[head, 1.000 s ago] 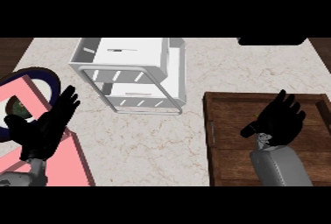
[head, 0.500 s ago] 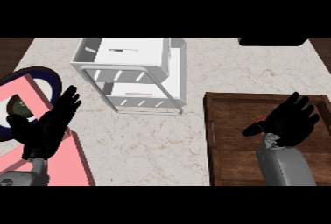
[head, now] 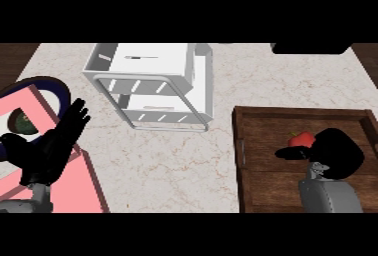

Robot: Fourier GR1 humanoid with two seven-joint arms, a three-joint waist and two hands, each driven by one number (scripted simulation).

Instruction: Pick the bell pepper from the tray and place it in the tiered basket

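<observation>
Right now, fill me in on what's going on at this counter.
The right hand is down over the red bell pepper in the wooden tray, closing on it; the pepper isn't lifted yet. The white tiered basket stands on the counter to the tray's left. The left hand rests open at the left edge.

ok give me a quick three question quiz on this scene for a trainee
1. True or false: the pepper already sits in the basket.
2. Which hand is over the tray? A) left B) right C) both
3. Fill in: the left hand rests open near the view's ____ edge.

Key:
1. False. The pepper lies on the tray, partly hidden by the right hand.
2. B. The right hand is at the pepper.
3. Left. It shows over the pink box-like object, fingers straight.
</observation>
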